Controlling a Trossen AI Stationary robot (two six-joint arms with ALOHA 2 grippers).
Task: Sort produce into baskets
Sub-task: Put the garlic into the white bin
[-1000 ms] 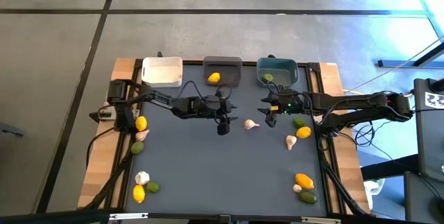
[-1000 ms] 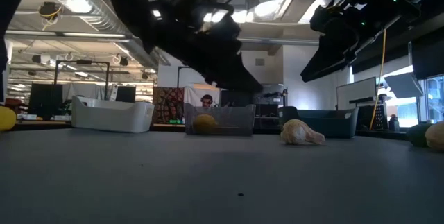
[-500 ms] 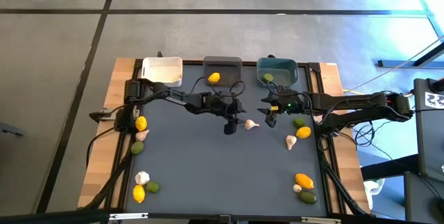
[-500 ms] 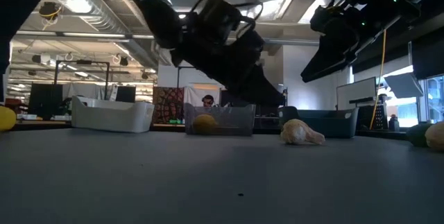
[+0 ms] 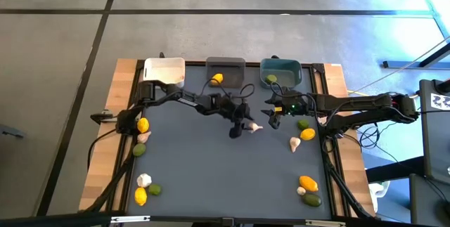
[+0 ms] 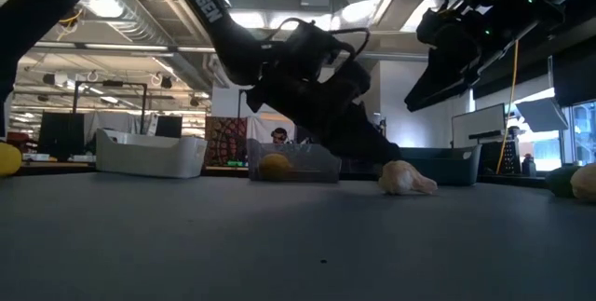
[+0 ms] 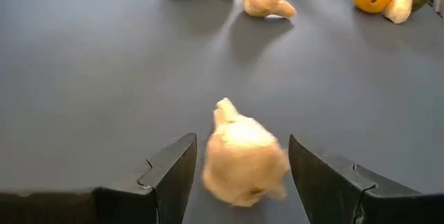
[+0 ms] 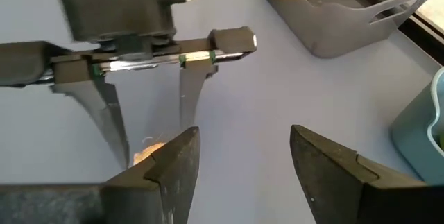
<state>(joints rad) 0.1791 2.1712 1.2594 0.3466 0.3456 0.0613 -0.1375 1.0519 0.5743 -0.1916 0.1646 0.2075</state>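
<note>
The garlic bulb (image 7: 243, 160) lies on its side on the dark table top (image 5: 211, 164) near the middle, its long axis running away from the left wrist camera, with the pointed stem tip on the far end and the fat body nearest the lens. The left gripper (image 5: 239, 128) reaches low over it from the left, the arm stretched out across the table and tilted steeply down; its fingers (image 7: 173, 175) stand apart on either side of the bulb, not closed on it. In the low view the gripper's tip is above the table at the bulb's upper left. The right gripper (image 5: 274, 118) hangs above the table well off the surface, just in front of the teal basket (image 5: 281, 72), its fingers (image 8: 177, 165) spread open and empty. Behind stand the white basket (image 5: 164, 72) and the dark grey basket (image 5: 226, 71), which holds a lemon (image 5: 216, 79); a lime (image 5: 271, 79) sits in the teal one. Beyond the bulb, another garlic bulb (image 5: 294, 143), a lemon (image 5: 307, 134) and a lime (image 5: 302, 124) lie close together on the table's right side, clear of the left gripper.
</note>
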